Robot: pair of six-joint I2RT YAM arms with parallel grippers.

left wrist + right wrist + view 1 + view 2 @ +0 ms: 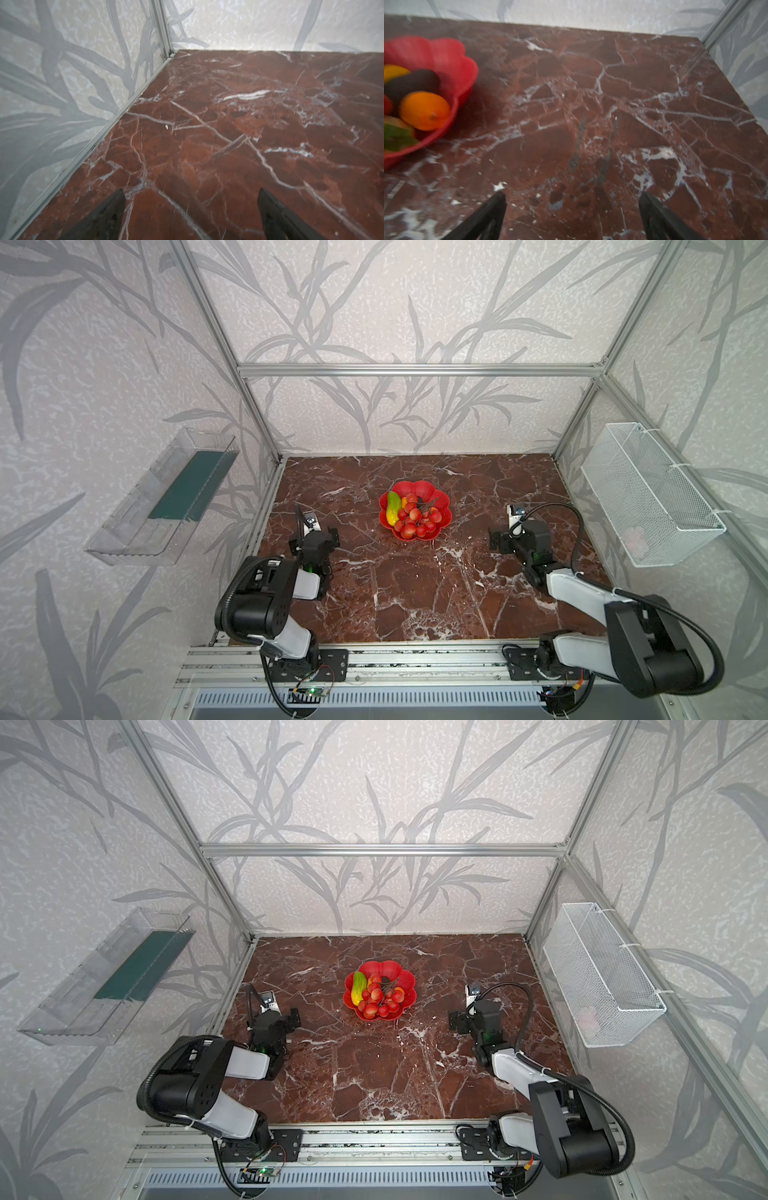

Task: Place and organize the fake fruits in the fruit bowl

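The task looks finished or very nearly so. The fruit bowl (422, 486) sits toward the far middle of the desk (415, 597), and in both top views no loose fruit lies anywhere on the marble around it. Inside the bowl, the green-yellow oblong (393, 506) lies along the left side, and the bunch of red-pink berries (417, 521) fills the middle and near part. The right wrist view adds the dark oval (415, 81), the small orange ball (425, 110) against the rim, and an orange-yellow piece (394, 71) behind them. The strawberry-like piece cannot be told apart from the berries. What may be left is only tidying the pile, which looks crowded toward the near-left.

The left gripper (191, 192) hovers over bare desk, left of the bowl and well apart from it, jaws spread wide and empty. The right gripper (572, 194) is likewise spread wide, holding nothing, over bare marble to the right of the bowl.
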